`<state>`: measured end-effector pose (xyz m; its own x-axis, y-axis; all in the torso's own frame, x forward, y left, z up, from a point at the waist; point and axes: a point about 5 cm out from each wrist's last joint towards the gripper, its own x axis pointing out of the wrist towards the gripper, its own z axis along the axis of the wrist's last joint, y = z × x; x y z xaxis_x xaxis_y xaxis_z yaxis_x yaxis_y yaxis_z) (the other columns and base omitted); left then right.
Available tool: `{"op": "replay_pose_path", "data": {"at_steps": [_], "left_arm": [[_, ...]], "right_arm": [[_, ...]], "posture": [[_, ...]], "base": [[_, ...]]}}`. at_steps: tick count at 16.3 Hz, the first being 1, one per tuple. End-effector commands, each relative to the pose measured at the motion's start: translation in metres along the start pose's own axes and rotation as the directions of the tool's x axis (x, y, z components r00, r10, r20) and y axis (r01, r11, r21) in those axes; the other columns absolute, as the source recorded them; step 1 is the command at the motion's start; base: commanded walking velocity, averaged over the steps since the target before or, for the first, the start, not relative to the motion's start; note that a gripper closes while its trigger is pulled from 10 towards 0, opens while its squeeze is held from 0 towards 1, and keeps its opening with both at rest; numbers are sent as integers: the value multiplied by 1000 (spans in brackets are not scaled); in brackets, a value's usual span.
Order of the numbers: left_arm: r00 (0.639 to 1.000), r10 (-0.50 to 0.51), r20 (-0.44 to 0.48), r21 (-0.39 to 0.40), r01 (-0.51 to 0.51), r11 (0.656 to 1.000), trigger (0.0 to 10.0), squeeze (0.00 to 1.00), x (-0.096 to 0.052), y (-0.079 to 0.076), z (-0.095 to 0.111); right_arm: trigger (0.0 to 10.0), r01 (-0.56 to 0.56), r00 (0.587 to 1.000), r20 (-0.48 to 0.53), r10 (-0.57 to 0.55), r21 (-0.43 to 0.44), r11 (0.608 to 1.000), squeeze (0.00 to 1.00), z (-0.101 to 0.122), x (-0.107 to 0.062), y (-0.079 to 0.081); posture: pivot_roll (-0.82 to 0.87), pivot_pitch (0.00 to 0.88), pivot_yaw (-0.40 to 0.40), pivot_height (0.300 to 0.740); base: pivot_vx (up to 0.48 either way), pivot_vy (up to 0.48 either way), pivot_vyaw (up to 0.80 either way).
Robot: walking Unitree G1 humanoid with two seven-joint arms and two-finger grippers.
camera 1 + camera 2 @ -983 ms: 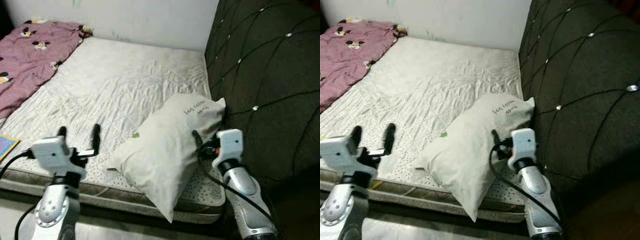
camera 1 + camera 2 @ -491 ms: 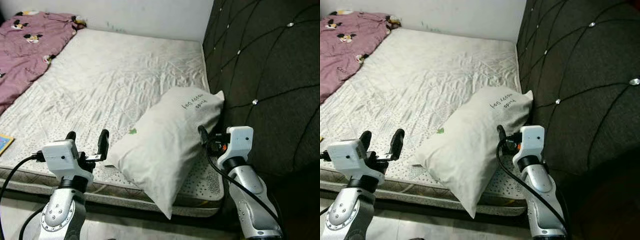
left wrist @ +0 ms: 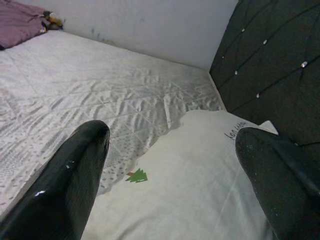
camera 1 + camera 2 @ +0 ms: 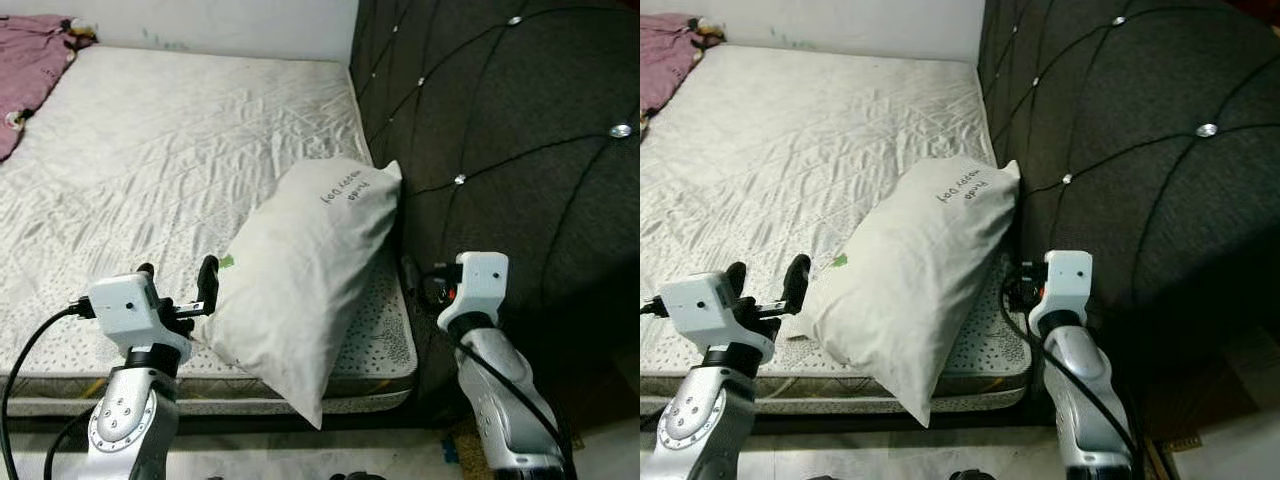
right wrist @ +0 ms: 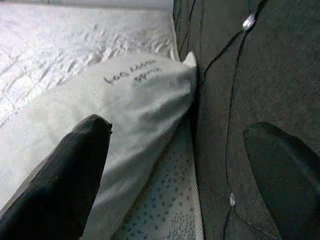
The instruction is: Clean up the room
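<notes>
Lying askew at the near corner of the bare quilted white mattress (image 4: 180,150), overhanging its edge beside the dark tufted headboard (image 4: 500,120), the white printed pillow (image 4: 300,260) is ungrasped; left gripper (image 4: 178,282) and right gripper (image 5: 175,165) both spread wide, empty; tidying barely begun.

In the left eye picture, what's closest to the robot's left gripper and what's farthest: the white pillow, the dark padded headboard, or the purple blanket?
From the left gripper:
1. White pillow, right beside it, to its right, at the mattress's near edge.
2. Dark padded headboard, further right, past the pillow.
3. Purple blanket, farthest, at the far left corner of the bed.
</notes>
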<state>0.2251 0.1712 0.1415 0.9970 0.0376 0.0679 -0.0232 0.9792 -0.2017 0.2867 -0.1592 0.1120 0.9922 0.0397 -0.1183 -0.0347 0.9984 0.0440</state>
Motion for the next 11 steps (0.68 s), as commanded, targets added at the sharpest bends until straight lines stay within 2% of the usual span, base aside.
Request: {"op": "replay_pose_path", "data": {"at_steps": [1,2,3,5,6,9,11], "left_arm": [[1000,-2,10,8,1,1000,10000,0,-1,0,3],[1000,5,4,-2,-5,1000,10000,0,0,0,3],[1000,8,6,-6,-8,1000,10000,0,1,1,3],[1000,15,6,-12,-15,1000,10000,0,2,2,4],[1000,12,5,-9,-12,1000,10000,0,3,1,4],[1000,-8,23,-5,8,1000,10000,0,4,-2,5],[1000,0,31,-8,0,1000,10000,0,5,-3,6]], "right_arm": [[10000,26,999,-33,-27,-19,999,0,-5,0,-5],[10000,-28,999,20,30,-67,997,0,-1,0,0],[10000,-66,997,30,67,-39,997,0,1,-2,4],[10000,-44,999,16,45,-57,997,0,1,0,2],[10000,-59,998,-8,59,-21,998,0,-1,0,3],[10000,-68,997,26,69,-10,998,0,4,1,2],[10000,-71,997,6,71,11,997,0,2,2,2]], "posture": [[52,149,-57,740],[52,150,-60,740],[52,149,-61,740],[53,148,-61,740],[54,149,-61,740],[50,145,-60,740],[51,144,-60,740]], "base": [[0,0,0],[0,255,0],[0,394,0],[0,480,0],[0,480,0],[0,480,0],[0,0,-272]]}}
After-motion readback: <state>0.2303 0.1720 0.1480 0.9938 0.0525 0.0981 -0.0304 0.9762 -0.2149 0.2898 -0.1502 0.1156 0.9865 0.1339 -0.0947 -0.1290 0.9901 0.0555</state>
